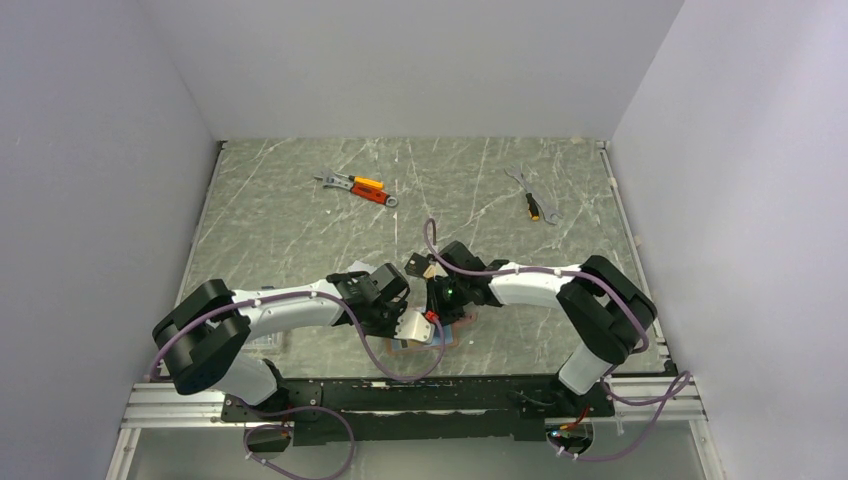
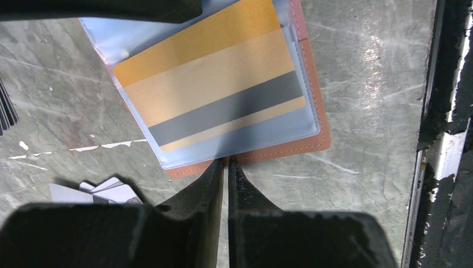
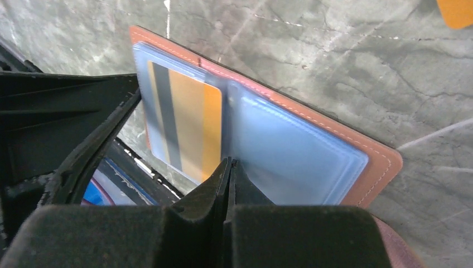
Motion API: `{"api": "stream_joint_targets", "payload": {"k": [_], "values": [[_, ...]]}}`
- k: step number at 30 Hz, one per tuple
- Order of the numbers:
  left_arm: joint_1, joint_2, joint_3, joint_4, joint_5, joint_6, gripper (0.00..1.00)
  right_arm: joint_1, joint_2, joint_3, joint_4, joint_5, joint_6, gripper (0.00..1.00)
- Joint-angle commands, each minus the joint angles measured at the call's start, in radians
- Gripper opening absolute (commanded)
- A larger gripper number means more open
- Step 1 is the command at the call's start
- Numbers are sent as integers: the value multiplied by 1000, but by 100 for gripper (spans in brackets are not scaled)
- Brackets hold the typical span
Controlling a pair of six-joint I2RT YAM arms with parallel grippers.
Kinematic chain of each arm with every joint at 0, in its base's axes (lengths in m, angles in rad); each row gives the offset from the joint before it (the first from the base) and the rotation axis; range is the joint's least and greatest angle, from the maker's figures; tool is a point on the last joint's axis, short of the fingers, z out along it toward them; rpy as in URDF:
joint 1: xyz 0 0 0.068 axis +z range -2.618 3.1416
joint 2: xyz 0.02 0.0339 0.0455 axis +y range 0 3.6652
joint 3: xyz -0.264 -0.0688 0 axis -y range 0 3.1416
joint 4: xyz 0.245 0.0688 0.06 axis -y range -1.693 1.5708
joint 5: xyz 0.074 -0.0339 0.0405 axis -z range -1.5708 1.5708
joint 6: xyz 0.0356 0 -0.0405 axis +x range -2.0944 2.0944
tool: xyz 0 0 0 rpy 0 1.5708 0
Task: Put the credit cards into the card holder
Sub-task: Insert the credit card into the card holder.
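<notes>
Both arms are in tight over the near-centre of the counter (image 1: 300, 220), heads almost touching above the card holder (image 1: 447, 331). It lies open flat, reddish-brown leather face down and clear plastic sleeves up, close to the front edge.

From the left wrist, the left end effector (image 2: 227, 164) has its jaws squeezed to a hairline gap. The tips sit right on the holder's near leather rim, pinching that edge.

Inside the sleeve in front of it is an orange-gold card (image 2: 212, 95), dark stripe showing through the plastic. A brighter band along its far edge looks uncovered, so it seems only partly tucked into its pocket.

Over to the right wrist: the right end effector (image 3: 228, 164) is fully closed, fingers pressed together. Its tips are at the seam between the sleeve with the card and the bare sleeves beside it. I can't make out anything caught between the fingers.

The corner of another orange-gold card (image 3: 457, 11) peeks in, lying on the counter apart from the holder. Far back, the orange-handled tools (image 1: 356, 187) lie well away from both arms.
</notes>
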Motion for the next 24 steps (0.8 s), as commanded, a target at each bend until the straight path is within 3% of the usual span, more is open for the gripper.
{"api": "stream_joint_targets", "payload": {"k": [1,16,21,24], "values": [[8,19,-40,9,-68,5,12,9,22,-6,7,31,-17,0],[8,23,-28,18,-53,-4,12,94,68,82,10,17,14,2],[16,13,-35,14,-55,-7,12,51,-49,29,-48,59,16,51],[29,0,-33,3,-38,-11,11,11,-203,-55,-61,76,36,62]]}}
